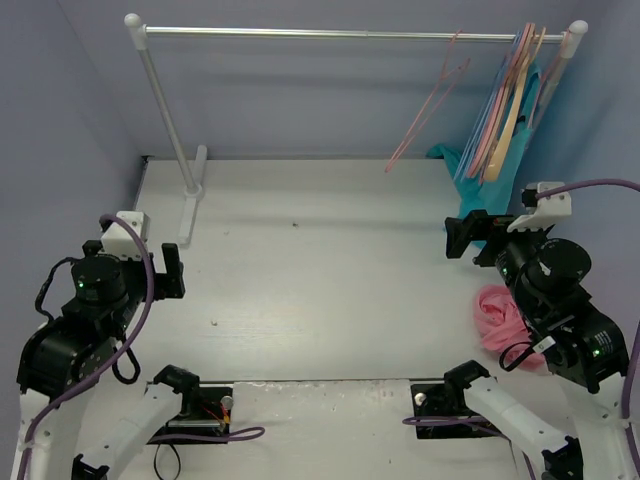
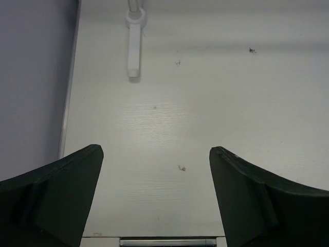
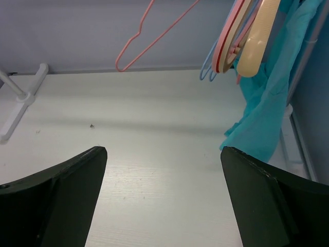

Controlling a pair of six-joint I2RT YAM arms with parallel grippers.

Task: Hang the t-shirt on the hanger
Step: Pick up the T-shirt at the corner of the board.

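Observation:
The salmon-pink t-shirt [image 1: 497, 315] lies crumpled on the table at the right, partly hidden under my right arm. The thin pink wire hanger [image 1: 428, 105] hangs tilted from the rail right of its middle; it also shows in the right wrist view [image 3: 154, 37]. My right gripper [image 1: 462, 235] is open and empty over the table, behind the t-shirt and below the hangers; its fingers [image 3: 67, 190] frame bare table. My left gripper [image 1: 172, 270] is open and empty at the left side, its fingers [image 2: 61, 190] above bare table.
A white clothes rail [image 1: 350, 34] spans the back, its left post foot [image 1: 192, 205] on the table. Thicker tan, pink and blue hangers [image 1: 510, 100] and a teal garment [image 1: 470, 170] hang at the rail's right end. Blue walls close the sides.

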